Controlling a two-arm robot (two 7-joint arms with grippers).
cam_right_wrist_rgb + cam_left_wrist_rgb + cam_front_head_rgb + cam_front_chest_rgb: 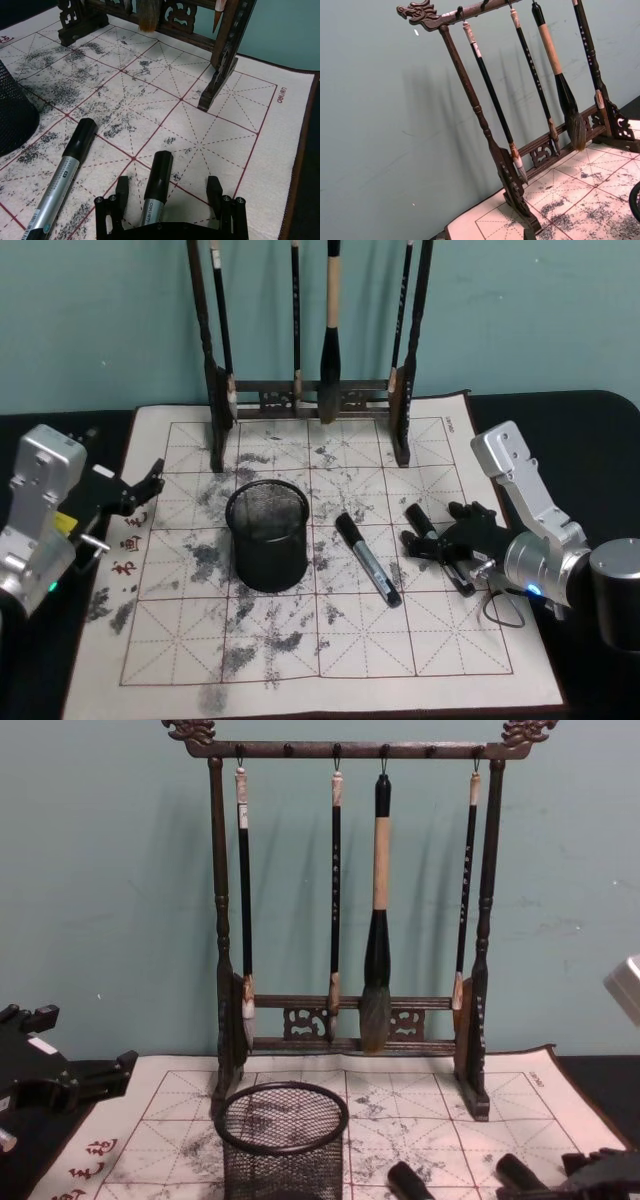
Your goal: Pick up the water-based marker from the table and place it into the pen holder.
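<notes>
while the left gripper [145, 488] sits parked at the mat's left edge, well apart from everything, the right gripper [168, 184] is low over the table [330, 650] with its two fingers [214, 186] spread apart. markers: 2. first marker [159, 175] lies flat on the mat between those spread fingers, closer to one finger than the other, contact not clear, nothing clamped. second marker [368, 558] lies flat just beside the right gripper on its pen-holder side, black cap pointing toward the rack, not touching the first. pen holder [266, 535]: 1, black mesh cup, upright, past the second marker from the right gripper, near it but apart; cannot tell if anything is inside. brush rack [217, 920]: 1, standing ahead of the fingertips at the mat's far edge. brushes [377, 920]: 4, all hanging from the rack's top bar, one thicker than the other three.
</notes>
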